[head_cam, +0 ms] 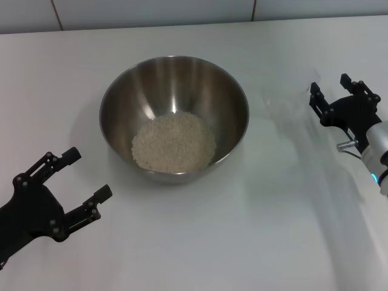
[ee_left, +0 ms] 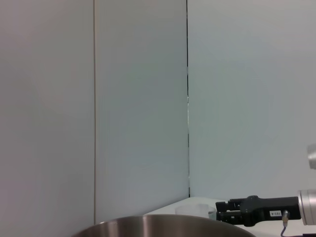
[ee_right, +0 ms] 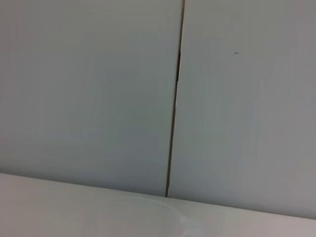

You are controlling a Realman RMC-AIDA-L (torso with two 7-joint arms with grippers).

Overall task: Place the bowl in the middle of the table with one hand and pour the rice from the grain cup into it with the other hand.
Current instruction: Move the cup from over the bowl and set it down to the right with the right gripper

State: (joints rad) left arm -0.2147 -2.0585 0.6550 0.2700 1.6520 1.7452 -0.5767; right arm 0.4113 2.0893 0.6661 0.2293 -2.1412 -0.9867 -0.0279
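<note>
The steel bowl (head_cam: 115,97) stands in the middle of the white table (head_cam: 242,230), with a pale heap of rice (head_cam: 174,142) in its bottom. The clear grain cup (head_cam: 286,108) stands faintly visible on the table right of the bowl, looking empty. My right gripper (head_cam: 336,90) is open just right of the cup, not holding it. My left gripper (head_cam: 88,174) is open and empty at the front left, clear of the bowl. The left wrist view shows the bowl's rim (ee_left: 163,226), the cup (ee_left: 191,210) and the right gripper (ee_left: 217,213) beyond it.
A pale panelled wall (head_cam: 182,12) runs along the table's back edge. The right wrist view shows only that wall (ee_right: 98,98) and a strip of table (ee_right: 59,207).
</note>
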